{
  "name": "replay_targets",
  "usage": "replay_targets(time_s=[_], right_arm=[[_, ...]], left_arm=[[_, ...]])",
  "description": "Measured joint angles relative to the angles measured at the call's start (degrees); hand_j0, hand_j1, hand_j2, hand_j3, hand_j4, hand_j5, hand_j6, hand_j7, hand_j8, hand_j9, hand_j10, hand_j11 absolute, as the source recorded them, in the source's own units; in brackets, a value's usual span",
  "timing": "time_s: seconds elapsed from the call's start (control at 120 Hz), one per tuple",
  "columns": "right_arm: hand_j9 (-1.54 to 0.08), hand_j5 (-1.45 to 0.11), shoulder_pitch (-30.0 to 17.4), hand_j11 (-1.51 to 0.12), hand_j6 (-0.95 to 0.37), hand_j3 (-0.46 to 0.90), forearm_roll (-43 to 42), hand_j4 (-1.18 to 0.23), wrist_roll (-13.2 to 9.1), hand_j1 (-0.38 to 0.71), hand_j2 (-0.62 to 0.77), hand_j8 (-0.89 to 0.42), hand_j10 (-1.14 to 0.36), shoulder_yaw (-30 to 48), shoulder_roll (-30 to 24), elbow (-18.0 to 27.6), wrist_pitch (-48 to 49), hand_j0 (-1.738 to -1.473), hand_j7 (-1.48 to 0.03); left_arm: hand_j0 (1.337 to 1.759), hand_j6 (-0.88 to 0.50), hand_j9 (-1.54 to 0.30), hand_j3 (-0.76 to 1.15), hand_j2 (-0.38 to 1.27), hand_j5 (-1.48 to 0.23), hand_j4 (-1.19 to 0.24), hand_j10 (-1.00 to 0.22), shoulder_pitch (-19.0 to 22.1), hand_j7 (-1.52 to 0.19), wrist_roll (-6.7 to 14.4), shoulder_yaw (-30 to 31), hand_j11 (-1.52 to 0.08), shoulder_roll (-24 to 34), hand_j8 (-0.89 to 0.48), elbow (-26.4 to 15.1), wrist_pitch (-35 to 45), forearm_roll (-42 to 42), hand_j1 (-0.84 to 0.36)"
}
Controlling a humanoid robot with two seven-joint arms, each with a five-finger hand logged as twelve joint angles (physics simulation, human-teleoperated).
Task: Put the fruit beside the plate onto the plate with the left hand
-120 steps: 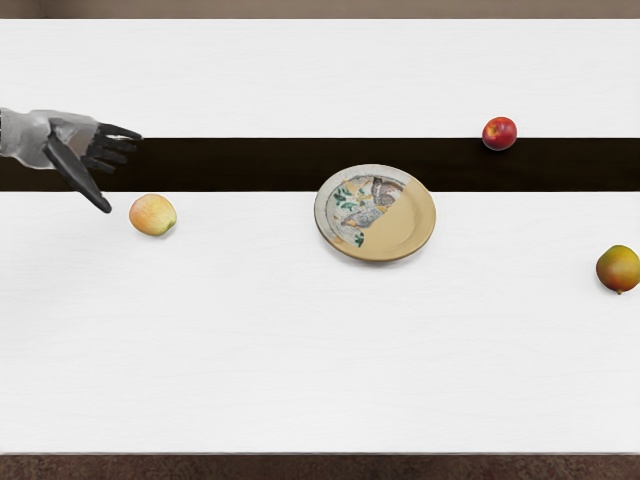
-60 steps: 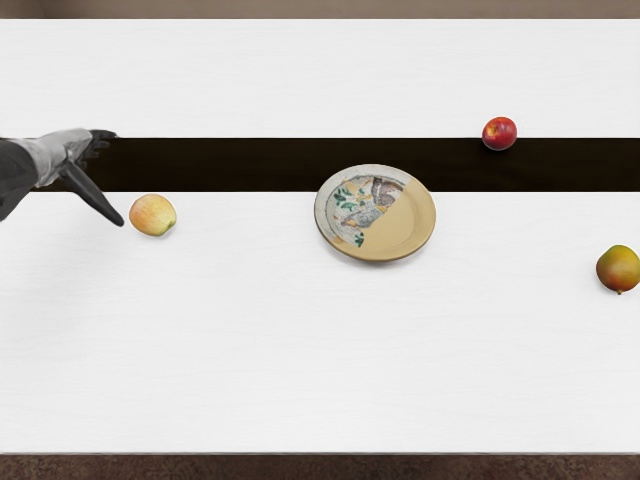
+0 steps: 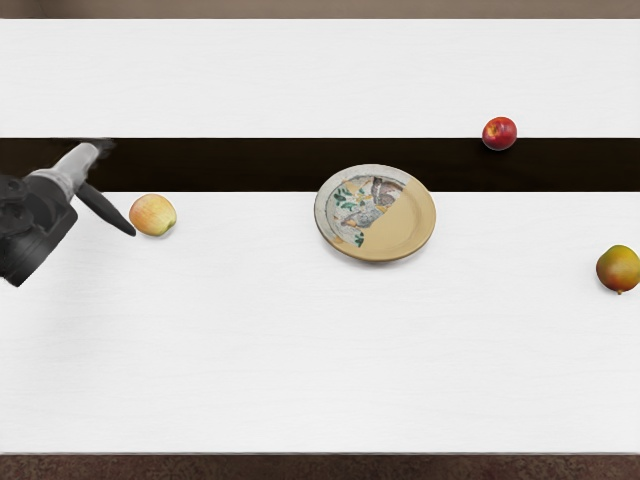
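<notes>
well, the step in hand looks like the reach before the grasp. the left hand is open and holds nothing. one dark finger is stretched out, its tip just short of the yellow apple, which sits on the worktop right beyond that fingertip and is not yet touched, as far as i can tell.

to do this well, the hand should come over the apple rather than poke it from the side, since a round fruit nudged by one finger would likely roll off. the fingers should close on it from both sides before any lift.

the plate lies well beyond the apple, along the same line from the hand, with nothing on it.

the arm comes in low, and the hand is seen edge-on, its other fingers blurred. a red apple lies far past the plate.
</notes>
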Motion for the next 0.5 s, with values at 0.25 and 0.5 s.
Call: replay_targets(time_s=[0.25, 0.5], right_arm=[[-0.03, -0.03, 0.00, -0.03, -0.02, 0.00, 0.00, -0.02, 0.00, -0.32, 0.00, -0.02, -0.02, 0.00, 0.00, 0.00, 0.00, -1.658, -0.03], [-0.03, -0.03, 0.00, -0.03, -0.02, 0.00, 0.00, -0.02, 0.00, -0.32, 0.00, -0.02, -0.02, 0.00, 0.00, 0.00, 0.00, -1.658, -0.03]], left_arm=[[1.658, -0.16, -0.21, 0.00, 0.03, -0.21, -0.16, -0.16, -0.18, -0.21, 0.06, 1.59, -0.21, -5.81, -0.16, 0.08, 0.29, -0.26, 0.16], [1.658, -0.28, -0.36, 0.00, 0.06, -0.36, -0.28, -0.28, 0.03, -0.36, 0.16, 3.08, -0.36, -6.74, -0.28, 0.44, 0.38, -0.35, 0.01]])
